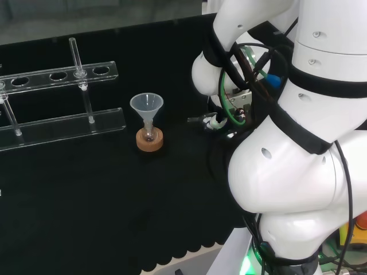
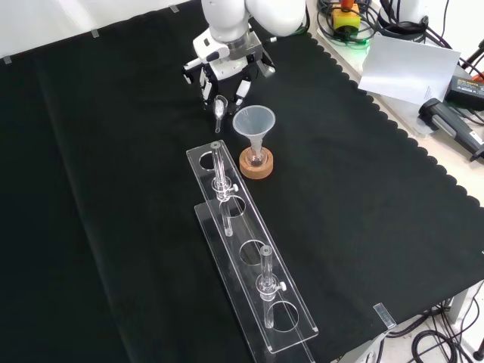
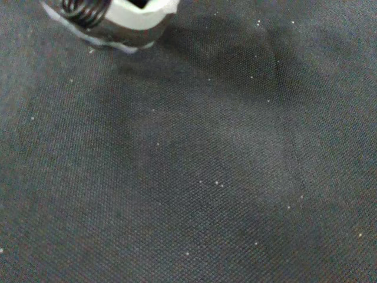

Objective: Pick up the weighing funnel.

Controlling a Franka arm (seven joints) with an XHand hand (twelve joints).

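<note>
Clear weighing funnel (image 2: 219, 110) showed near black cloth's (image 2: 113, 227) far edge, front view, just below hand (image 2: 227, 69); grasped or not, could not be told. Lift judged pending.

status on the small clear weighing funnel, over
hand low at the black cloth, grip unclear. small clear weighing funnel right by it, lift not confirmed. big clear cone funnel on cork ring close beside, front view.

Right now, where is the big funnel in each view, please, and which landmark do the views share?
Head view: the funnel at centre, right of the clear rack.
Front view: upper centre, just below the hand.
Wrist view: cloth beside a part of the hand.
Shared landmark: the cork ring under the funnel.
</note>
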